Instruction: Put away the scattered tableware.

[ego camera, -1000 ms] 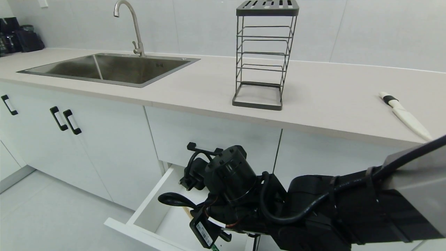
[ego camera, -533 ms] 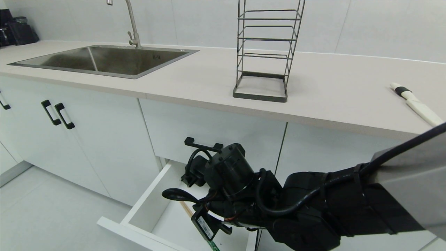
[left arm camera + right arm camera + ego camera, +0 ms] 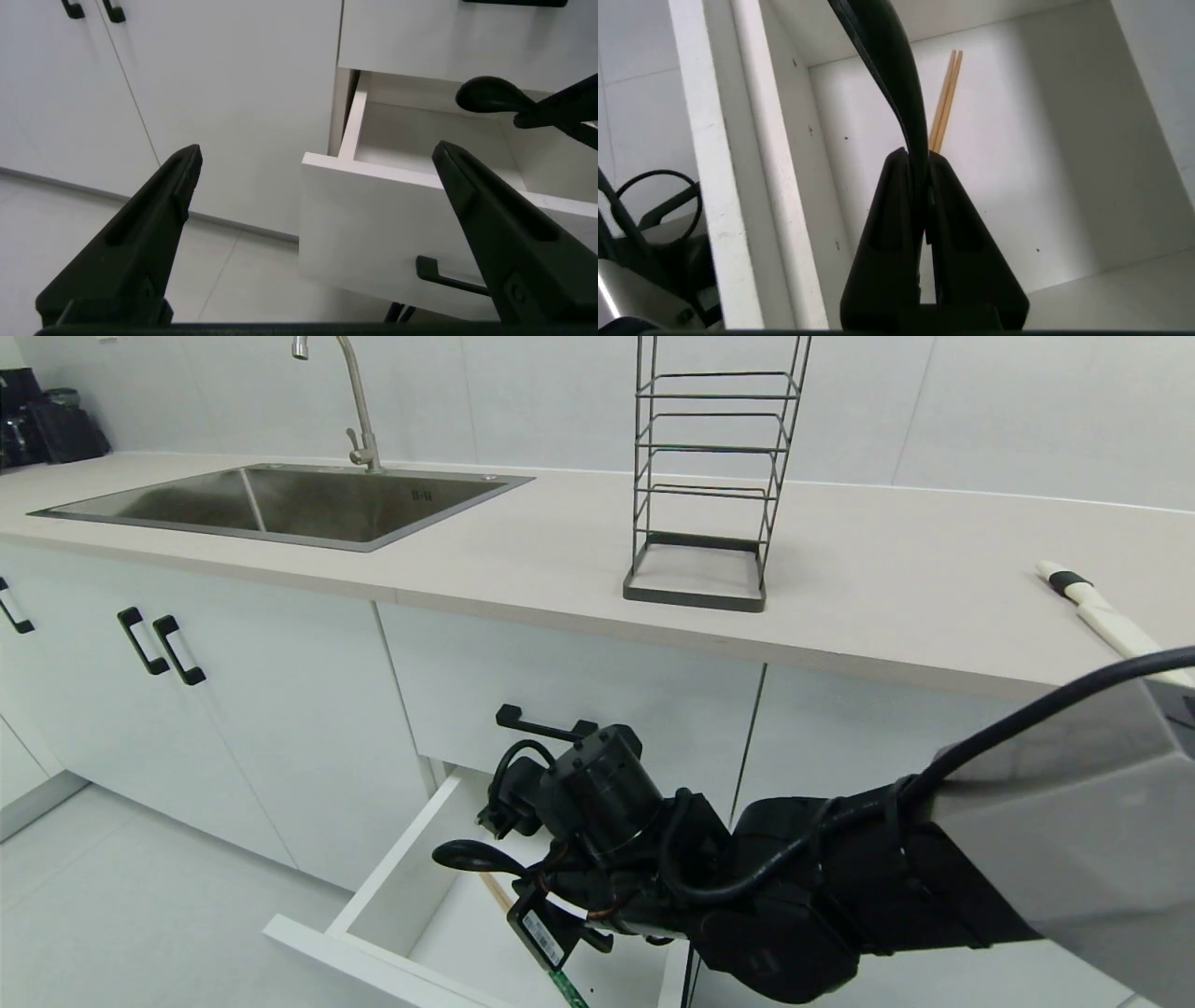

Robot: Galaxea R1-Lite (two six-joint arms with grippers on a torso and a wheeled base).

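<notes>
- Between the two fingers of my right pincer (image 3: pixel 922 175) sits the thin handle of a black spoon (image 3: pixel 882 56). The fingers are clamped tight on it, and the rest of the handle runs on past their tips.
- Under that grip is the white floor of the open drawer (image 3: pixel 1046 140). My right pincer hangs over it.
- On the drawer floor, beyond the spoon handle, a pair of wooden chopsticks (image 3: pixel 944 98) lies close side by side.
- Seen from the head camera, the spoon's bowl juts out to the left of my right wrist, above the left half of the drawer, and the chopsticks lie slantwise just beneath it.
- My left pincer (image 3: pixel 318 154) is spread wide, with nothing between its fingers. It hangs outside the drawer, low and facing the drawer's front panel and left corner, and a black drawer handle (image 3: pixel 448 277) shows on that panel.
- Directly above the open drawer is a shut drawer front with a black bar handle (image 3: pixel 546 725).
- Higher up is the pale counter (image 3: pixel 523 569). A dark wire rack (image 3: pixel 709 495) stands upright on it, roughly above the drawers.
- A white knife (image 3: pixel 1097 613) with a black band on its handle lies flat near the counter's right end, well apart from the rack. Its blade end is hidden behind my right arm.
- At the counter's left end is a steel sink (image 3: pixel 280 509) with a curved tap (image 3: pixel 350 401) at its back edge.
- Below the sink are white cupboard doors (image 3: pixel 280 728) with black handles.
</notes>
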